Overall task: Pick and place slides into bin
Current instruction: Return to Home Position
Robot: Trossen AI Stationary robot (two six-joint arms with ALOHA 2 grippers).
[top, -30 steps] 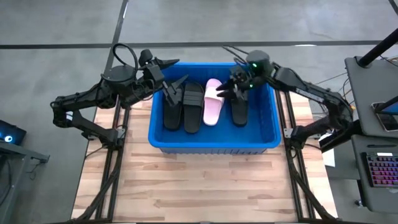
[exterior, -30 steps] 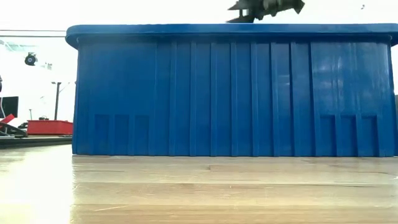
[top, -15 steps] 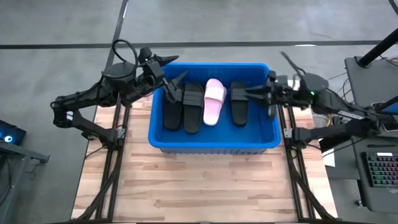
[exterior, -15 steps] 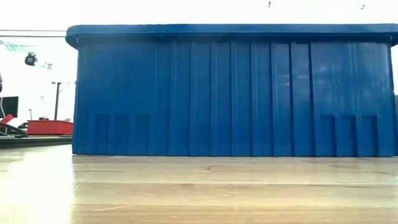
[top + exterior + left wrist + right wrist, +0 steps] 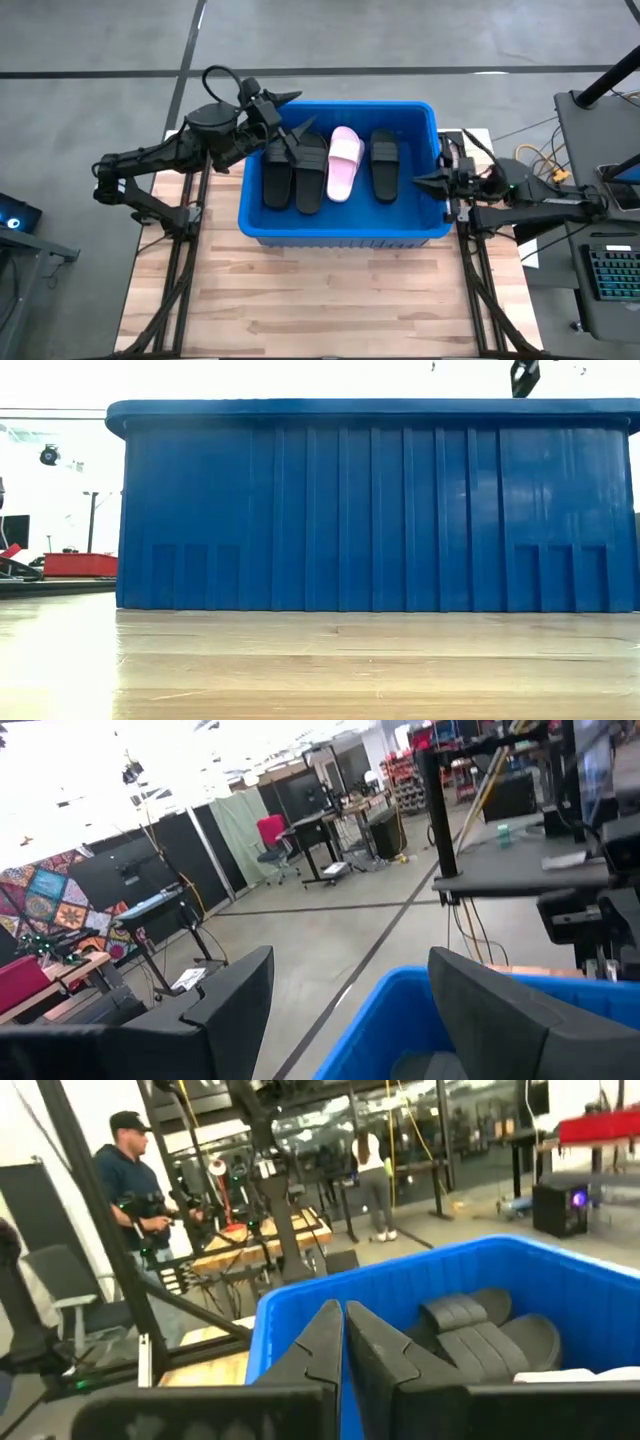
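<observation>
The blue bin (image 5: 340,228) stands at the middle of the table. Inside it lie three black slides (image 5: 277,178) (image 5: 310,172) (image 5: 384,165) and one pale pink slide (image 5: 343,162), side by side, flat on the bin's floor. My left gripper (image 5: 306,110) hangs open over the bin's far left corner, and its wrist view shows nothing between the fingers (image 5: 350,960). My right gripper (image 5: 417,180) is shut at the bin's right rim, empty (image 5: 343,1315), pointing toward the bin's inside.
In the low view the bin's ribbed near wall (image 5: 370,510) fills the picture, with bare wooden table (image 5: 330,300) in front of it. A person (image 5: 130,1180) stands in the room beyond the table. A desk with a keyboard (image 5: 610,275) stands at the right.
My right gripper has drawn back from over the rightmost black slide toward the table's right edge, out to the bin's right rim, and has shut its fingers. The slide stays lying in the bin. My left gripper has shifted slightly toward the bin, still open.
</observation>
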